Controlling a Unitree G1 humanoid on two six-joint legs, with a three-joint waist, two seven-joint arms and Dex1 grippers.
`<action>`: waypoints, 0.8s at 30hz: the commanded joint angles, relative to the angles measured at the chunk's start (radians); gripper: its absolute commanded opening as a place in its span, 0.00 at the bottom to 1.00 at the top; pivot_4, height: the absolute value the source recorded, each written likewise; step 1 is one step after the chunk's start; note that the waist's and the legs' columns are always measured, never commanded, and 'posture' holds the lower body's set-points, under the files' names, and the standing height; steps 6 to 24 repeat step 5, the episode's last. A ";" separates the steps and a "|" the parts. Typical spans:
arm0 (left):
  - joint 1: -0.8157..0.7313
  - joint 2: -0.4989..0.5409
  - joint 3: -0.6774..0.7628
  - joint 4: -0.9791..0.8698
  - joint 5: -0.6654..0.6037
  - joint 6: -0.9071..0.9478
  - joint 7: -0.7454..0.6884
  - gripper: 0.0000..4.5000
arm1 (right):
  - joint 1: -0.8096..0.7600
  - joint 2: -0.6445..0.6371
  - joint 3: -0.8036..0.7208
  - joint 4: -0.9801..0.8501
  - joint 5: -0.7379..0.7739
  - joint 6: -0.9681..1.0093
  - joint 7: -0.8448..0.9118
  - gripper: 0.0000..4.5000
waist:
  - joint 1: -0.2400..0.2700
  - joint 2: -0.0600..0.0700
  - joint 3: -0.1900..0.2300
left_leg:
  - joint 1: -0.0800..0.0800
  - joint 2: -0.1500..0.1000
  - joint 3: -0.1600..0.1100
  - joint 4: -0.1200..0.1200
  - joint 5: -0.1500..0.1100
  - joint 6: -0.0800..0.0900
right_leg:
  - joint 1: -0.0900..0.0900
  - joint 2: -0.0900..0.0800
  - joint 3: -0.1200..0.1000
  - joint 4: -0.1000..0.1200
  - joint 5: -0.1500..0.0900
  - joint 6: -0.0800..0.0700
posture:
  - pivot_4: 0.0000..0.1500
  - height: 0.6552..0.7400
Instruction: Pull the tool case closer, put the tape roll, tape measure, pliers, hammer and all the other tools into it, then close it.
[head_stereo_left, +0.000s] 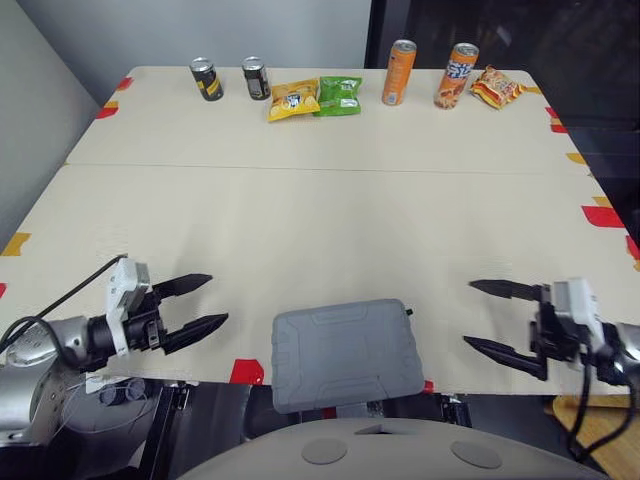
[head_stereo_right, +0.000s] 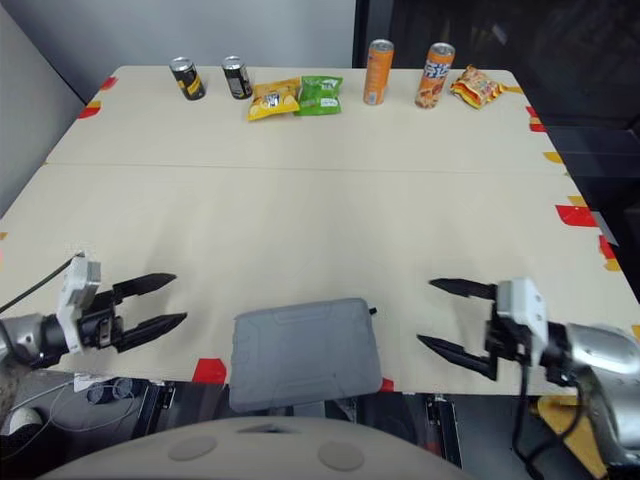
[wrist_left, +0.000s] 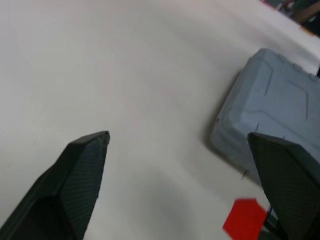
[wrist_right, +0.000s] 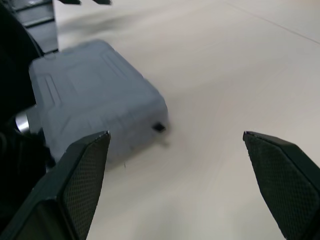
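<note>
The grey tool case (head_stereo_left: 345, 352) lies shut at the near edge of the table, partly overhanging it, between my two arms. My left gripper (head_stereo_left: 205, 302) is open, a short way to the left of the case, with nothing between its fingers. My right gripper (head_stereo_left: 485, 316) is open too, off the case's right side and apart from it. The case (wrist_left: 267, 120) appears in the left wrist view beyond the fingers, and the case (wrist_right: 95, 95) again in the right wrist view.
Along the far edge of the table (head_stereo_left: 320, 220) stand two dark cans (head_stereo_left: 207, 78), a yellow snack bag (head_stereo_left: 294, 99), a green one (head_stereo_left: 340, 95), two orange cans (head_stereo_left: 398, 72) and another snack bag (head_stereo_left: 496, 88). Red and yellow tape marks (head_stereo_left: 603, 216) dot the edges.
</note>
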 joint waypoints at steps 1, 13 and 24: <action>0.031 0.022 0.050 0.032 0.050 -0.043 0.011 0.99 | 0.050 -0.015 -0.103 0.048 0.037 -0.056 0.039 1.00 | 0.002 0.000 0.000 | 0.000 0.000 0.000 0.000 0.000 0.001 | 0.001 0.000 0.000 0.000 0.000 0.000 | 1.00 1.00; 0.024 0.021 0.053 0.064 0.054 -0.041 0.003 0.99 | 0.077 -0.014 -0.119 0.074 0.041 -0.076 0.052 1.00 | 0.005 0.001 0.000 | 0.002 0.000 -0.001 0.000 -0.001 0.001 | 0.003 0.000 -0.001 0.000 0.001 -0.001 | 1.00 1.00; 0.024 0.021 0.053 0.064 0.054 -0.041 0.003 0.99 | 0.077 -0.014 -0.119 0.074 0.041 -0.076 0.052 1.00 | 0.005 0.001 0.000 | 0.002 0.000 -0.001 0.000 -0.001 0.001 | 0.003 0.000 -0.001 0.000 0.001 -0.001 | 1.00 1.00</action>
